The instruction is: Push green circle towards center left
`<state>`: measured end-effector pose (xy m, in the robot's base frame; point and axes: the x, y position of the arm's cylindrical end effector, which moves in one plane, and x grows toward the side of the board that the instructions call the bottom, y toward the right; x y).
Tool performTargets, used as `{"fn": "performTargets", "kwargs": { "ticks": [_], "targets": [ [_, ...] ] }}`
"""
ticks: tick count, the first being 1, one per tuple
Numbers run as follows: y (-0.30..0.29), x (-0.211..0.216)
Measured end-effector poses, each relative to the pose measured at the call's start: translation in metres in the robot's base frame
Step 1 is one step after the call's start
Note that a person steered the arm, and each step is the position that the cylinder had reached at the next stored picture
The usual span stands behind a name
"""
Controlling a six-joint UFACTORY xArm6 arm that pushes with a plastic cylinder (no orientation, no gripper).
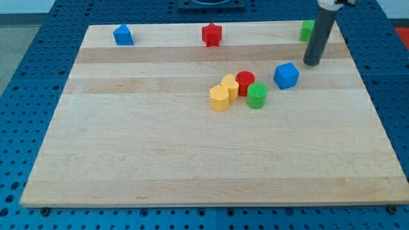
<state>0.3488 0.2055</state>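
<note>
Green block half hidden behind my tip

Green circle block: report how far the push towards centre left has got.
Done: nothing visible; the round green block sits mid-board against the red round block. In hand: my tip is up right, beyond the blue cube, not touching. Left: the whole push leftward.

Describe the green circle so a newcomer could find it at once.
On the wooden board, find the cluster of four blocks near the middle. The green circle is the one at its right end, touching the red circle. It is the only green block there.
</note>
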Motion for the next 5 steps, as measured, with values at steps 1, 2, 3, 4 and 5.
{"fn": "performTargets", "kwargs": {
  "ticks": [1,2,3,4,5],
  "targets": [
    [0.000,0.039],
    [-0.005,0.068],
    [-0.030,0.089],
    [-0.055,0.091],
    [-0.072,0.083]
  ]
}}
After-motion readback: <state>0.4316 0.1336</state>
